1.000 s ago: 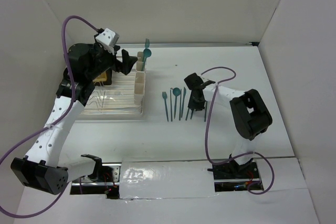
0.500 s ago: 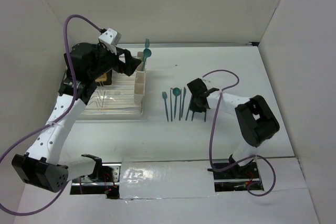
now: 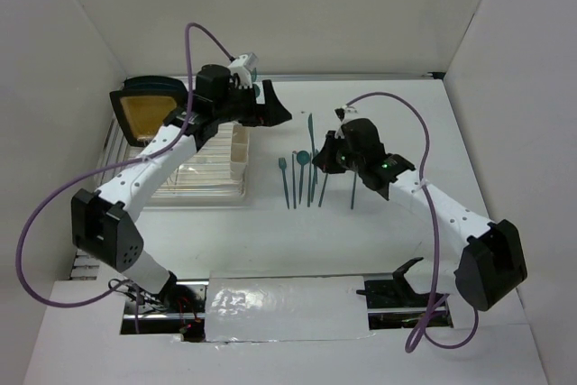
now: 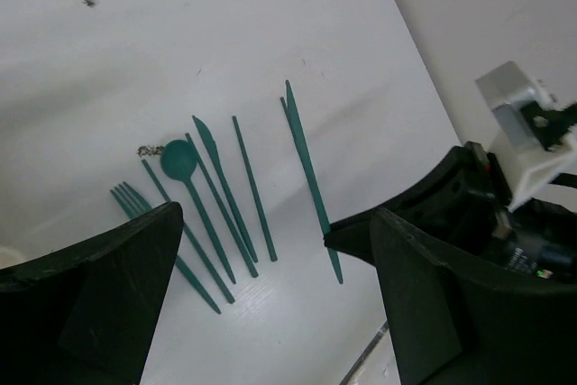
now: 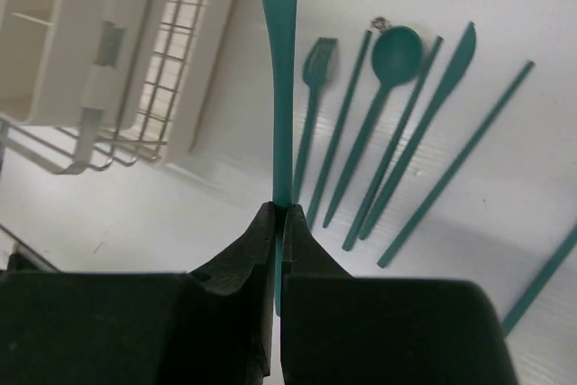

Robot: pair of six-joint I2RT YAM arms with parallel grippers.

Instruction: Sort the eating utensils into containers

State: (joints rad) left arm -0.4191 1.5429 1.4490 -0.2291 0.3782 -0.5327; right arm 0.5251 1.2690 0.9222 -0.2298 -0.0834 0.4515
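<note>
Several teal utensils lie side by side on the table: a fork (image 3: pixel 283 167), a spoon (image 3: pixel 303 159) and straight ones (image 3: pixel 352 191). They also show in the left wrist view, fork (image 4: pixel 132 197) and spoon (image 4: pixel 178 159), and in the right wrist view, fork (image 5: pixel 317 53) and spoon (image 5: pixel 397 48). My right gripper (image 3: pixel 325 158) (image 5: pixel 279 209) is shut on a long pointed teal utensil (image 5: pixel 278 60) (image 3: pixel 310 131) (image 4: pixel 305 160), lifted above the row. My left gripper (image 3: pixel 273 112) (image 4: pixel 275 223) is open and empty above the table, right of the cream containers (image 3: pixel 240 140) (image 5: pixel 54 33).
The clear wire-ribbed rack tray (image 3: pixel 194 169) (image 5: pixel 185 42) lies left of the containers. A dark-rimmed yellow plate (image 3: pixel 149 113) stands at its back left. A teal utensil (image 3: pixel 255 89) stands in the far container, behind my left arm. White walls close in all around.
My left arm swung right, from over the containers to above the table. My right gripper closed on one utensil from the row and lifted it toward the containers.
</note>
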